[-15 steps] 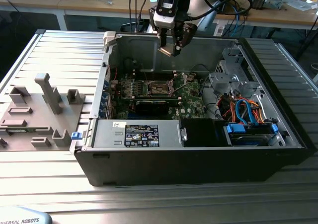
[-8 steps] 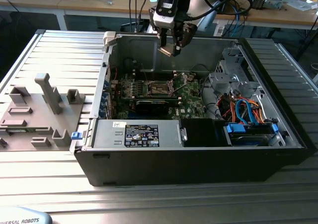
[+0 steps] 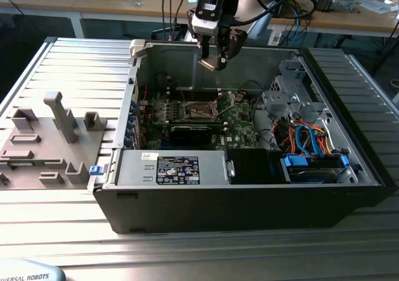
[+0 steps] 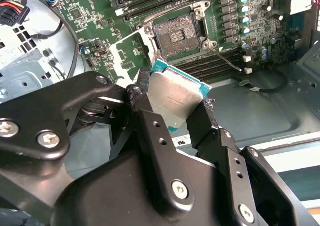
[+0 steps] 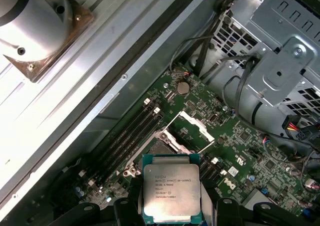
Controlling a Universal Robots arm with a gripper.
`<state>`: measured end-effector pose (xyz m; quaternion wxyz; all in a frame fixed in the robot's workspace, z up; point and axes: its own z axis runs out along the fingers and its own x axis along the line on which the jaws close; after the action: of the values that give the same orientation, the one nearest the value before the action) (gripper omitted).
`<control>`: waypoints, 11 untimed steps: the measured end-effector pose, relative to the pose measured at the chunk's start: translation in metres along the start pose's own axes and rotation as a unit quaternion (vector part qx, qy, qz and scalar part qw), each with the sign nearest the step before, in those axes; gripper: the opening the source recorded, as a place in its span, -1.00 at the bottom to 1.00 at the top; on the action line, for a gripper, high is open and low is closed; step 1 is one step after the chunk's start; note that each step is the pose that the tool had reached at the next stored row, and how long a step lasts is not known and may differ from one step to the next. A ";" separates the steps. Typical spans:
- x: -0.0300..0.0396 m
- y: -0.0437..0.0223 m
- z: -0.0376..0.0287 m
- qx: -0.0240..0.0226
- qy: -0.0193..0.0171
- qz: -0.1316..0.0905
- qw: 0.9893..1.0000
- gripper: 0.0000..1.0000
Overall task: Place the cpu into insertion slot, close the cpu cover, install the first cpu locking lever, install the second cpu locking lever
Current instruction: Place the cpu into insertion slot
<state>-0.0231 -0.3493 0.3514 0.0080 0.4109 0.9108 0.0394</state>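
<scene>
End effector pinching cpu, above open insertion slot

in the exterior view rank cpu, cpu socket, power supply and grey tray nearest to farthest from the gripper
1. cpu, in the gripper
2. cpu socket, below on motherboard
3. power supply, nearer the camera
4. grey tray, outside the case, exterior view's left

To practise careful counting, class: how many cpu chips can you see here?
1. The cpu is held in the gripper, above the empty insertion slot. Others could be hidden inside the case.
</scene>
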 end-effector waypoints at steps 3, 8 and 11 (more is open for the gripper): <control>0.0000 0.0000 0.0000 0.000 0.000 0.001 1.000 0.08; 0.0000 0.0000 0.0000 0.000 0.000 0.004 1.000 0.08; 0.0000 0.0000 0.0000 0.000 0.000 0.006 1.000 0.08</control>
<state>-0.0231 -0.3493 0.3514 0.0082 0.4163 0.9083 0.0393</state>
